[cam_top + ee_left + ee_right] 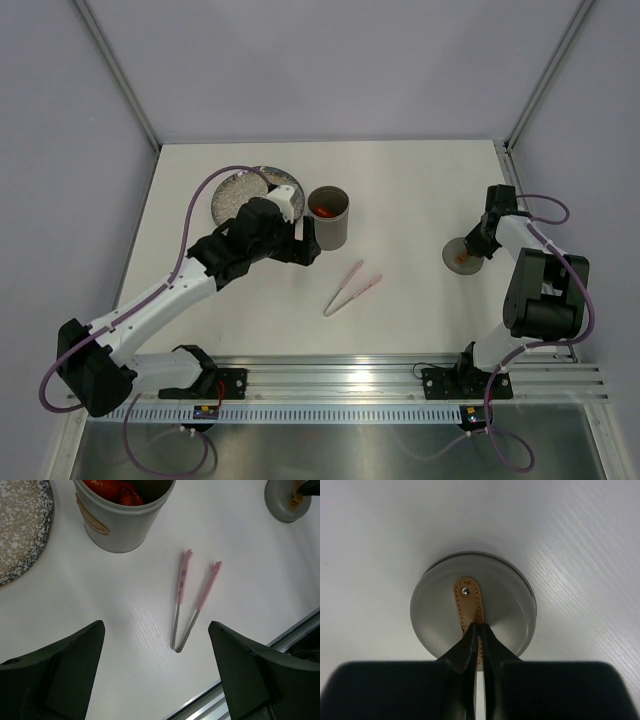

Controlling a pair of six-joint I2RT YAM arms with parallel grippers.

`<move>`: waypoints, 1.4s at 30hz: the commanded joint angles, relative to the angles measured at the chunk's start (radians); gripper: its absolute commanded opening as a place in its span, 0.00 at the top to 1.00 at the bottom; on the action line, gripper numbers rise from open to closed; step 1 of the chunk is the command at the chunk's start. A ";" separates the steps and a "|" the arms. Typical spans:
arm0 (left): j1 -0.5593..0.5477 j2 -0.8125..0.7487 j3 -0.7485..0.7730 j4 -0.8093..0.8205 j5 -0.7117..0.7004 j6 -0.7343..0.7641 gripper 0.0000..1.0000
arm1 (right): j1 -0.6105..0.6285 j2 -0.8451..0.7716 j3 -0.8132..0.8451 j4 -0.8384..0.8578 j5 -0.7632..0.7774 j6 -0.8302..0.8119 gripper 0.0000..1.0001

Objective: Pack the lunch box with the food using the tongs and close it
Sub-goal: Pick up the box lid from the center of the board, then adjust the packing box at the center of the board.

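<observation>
The grey lunch box (330, 225) (122, 522) stands open at mid-table with red and orange food (322, 210) (112, 490) inside. The pale pink tongs (352, 288) (192, 602) lie flat on the table in front of it, held by neither gripper. My left gripper (305, 245) (156, 626) hovers open just left of the lunch box, above the tongs' joined end. At the right, my right gripper (470, 248) (480, 627) is shut on the tan strap (467, 597) of the flat grey lid (458, 256) (505, 600), which rests on the table.
The round speckled plate (235, 190) (20, 525) lies behind and left of the lunch box, partly under my left arm. A metal rail (400, 378) runs along the table's near edge. Walls enclose the back and both sides.
</observation>
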 commanded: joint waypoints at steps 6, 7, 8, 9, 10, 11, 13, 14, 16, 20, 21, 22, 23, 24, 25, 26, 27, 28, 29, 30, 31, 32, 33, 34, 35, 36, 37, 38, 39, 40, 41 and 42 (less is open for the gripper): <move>0.145 -0.020 -0.018 0.117 0.172 -0.077 0.11 | -0.003 -0.054 -0.017 0.003 -0.042 -0.013 1.00; 0.166 -0.020 -0.019 0.136 0.186 -0.088 0.12 | -0.003 -0.065 -0.026 0.003 -0.046 -0.014 1.00; 0.212 -0.020 -0.024 0.149 0.218 -0.100 0.12 | -0.003 -0.080 -0.029 0.005 -0.054 -0.016 1.00; 0.235 -0.014 -0.025 0.159 0.237 -0.134 0.12 | -0.003 -0.087 -0.032 0.006 -0.058 -0.017 1.00; 0.284 -0.006 -0.024 0.170 0.250 -0.151 0.13 | -0.003 -0.093 -0.039 0.005 -0.060 -0.020 1.00; 0.306 0.005 -0.018 0.170 0.269 -0.168 0.14 | -0.003 -0.100 -0.040 0.005 -0.060 -0.025 1.00; 0.357 0.049 -0.006 0.169 0.283 -0.211 0.14 | -0.003 -0.111 -0.046 0.003 -0.063 -0.030 1.00; 0.371 0.068 0.011 0.170 0.287 -0.237 0.15 | -0.003 -0.116 -0.051 0.012 -0.080 -0.033 1.00; 0.392 0.129 0.034 0.163 0.284 -0.255 0.15 | -0.003 -0.128 -0.066 0.022 -0.094 -0.033 1.00; 0.401 0.258 0.119 0.134 0.306 -0.274 0.15 | -0.003 -0.186 -0.083 0.022 -0.124 -0.036 1.00; 0.400 0.285 0.160 0.117 0.316 -0.265 0.15 | -0.003 -0.200 -0.086 0.016 -0.129 -0.036 1.00; 0.400 0.311 0.186 0.101 0.326 -0.260 0.15 | -0.003 -0.215 -0.088 0.012 -0.132 -0.036 1.00; 0.401 0.360 0.212 0.085 0.317 -0.257 0.15 | -0.003 -0.250 -0.088 0.002 -0.137 -0.036 1.00; 0.401 0.379 0.234 0.062 0.307 -0.251 0.15 | -0.002 -0.268 -0.089 -0.003 -0.166 -0.033 1.00; 0.403 0.397 0.269 0.055 0.292 -0.249 0.14 | -0.002 -0.310 -0.089 -0.007 -0.173 -0.031 1.00; 0.403 0.426 0.283 0.051 0.289 -0.249 0.14 | -0.003 -0.333 -0.088 -0.015 -0.193 -0.030 1.00; 0.401 0.439 0.300 0.042 0.292 -0.248 0.14 | -0.002 -0.353 -0.085 -0.021 -0.204 -0.028 1.00; 0.403 0.454 0.333 0.035 0.289 -0.249 0.14 | -0.002 -0.390 -0.079 -0.026 -0.213 -0.025 1.00; 0.403 0.467 0.344 0.034 0.287 -0.251 0.14 | -0.002 -0.407 -0.069 -0.030 -0.239 -0.022 1.00; 0.403 0.488 0.352 0.044 0.289 -0.251 0.14 | 0.000 -0.419 -0.059 -0.037 -0.253 -0.016 1.00; 0.403 0.499 0.358 0.049 0.280 -0.251 0.14 | 0.003 -0.436 -0.027 -0.041 -0.264 -0.013 1.00; 0.404 0.511 0.373 0.051 0.277 -0.254 0.14 | 0.009 -0.441 -0.007 -0.046 -0.287 -0.008 1.00; 0.404 0.537 0.381 0.054 0.280 -0.257 0.14 | 0.035 -0.446 0.033 -0.047 -0.296 0.001 1.00; 0.404 0.551 0.389 0.057 0.284 -0.260 0.14 | 0.056 -0.447 0.055 -0.050 -0.292 0.006 1.00; 0.404 0.563 0.402 0.060 0.284 -0.268 0.14 | 0.079 -0.444 0.079 -0.063 -0.283 0.010 1.00; 0.404 0.586 0.407 0.072 0.286 -0.272 0.14 | 0.107 -0.441 0.128 -0.066 -0.275 0.021 1.00; 0.406 0.594 0.409 0.083 0.290 -0.278 0.14 | 0.170 -0.427 0.151 -0.066 -0.255 0.024 1.00; 0.409 0.602 0.410 0.106 0.292 -0.297 0.14 | 0.204 -0.415 0.177 -0.069 -0.247 0.035 1.00; 0.414 0.609 0.409 0.118 0.298 -0.309 0.14 | 0.245 -0.403 0.228 -0.070 -0.243 0.038 1.00; 0.426 0.626 0.407 0.133 0.318 -0.321 0.14 | 0.306 -0.375 0.251 -0.070 -0.243 0.044 1.00; 0.435 0.634 0.409 0.150 0.333 -0.347 0.14 | 0.334 -0.360 0.274 -0.066 -0.243 0.049 1.00; 0.443 0.644 0.413 0.172 0.347 -0.356 0.14 | 0.357 -0.348 0.315 -0.063 -0.244 0.058 1.00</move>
